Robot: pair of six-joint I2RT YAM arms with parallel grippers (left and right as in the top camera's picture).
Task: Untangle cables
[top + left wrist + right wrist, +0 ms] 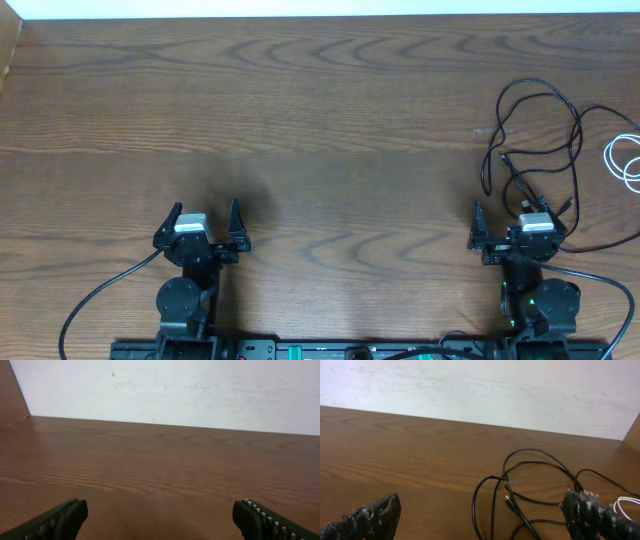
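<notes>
Both pairs of jaws stand wide apart, holding nothing. Just ahead of the right gripper (521, 222), the long thin black cable (535, 450) sprawls in loose loops running away across the brown wooden table (320, 120). The short white looped cable (608, 155) lies further right, cut off by the frame's edge. The left gripper (205, 210) sits well apart from both. Whether the two cords actually cross cannot be made out.

Soft, even light covers the desk (330, 120), leaving only faint shadows and a mild sheen on the wood. Both wrist views look slightly hazy, the overhead sharper.
</notes>
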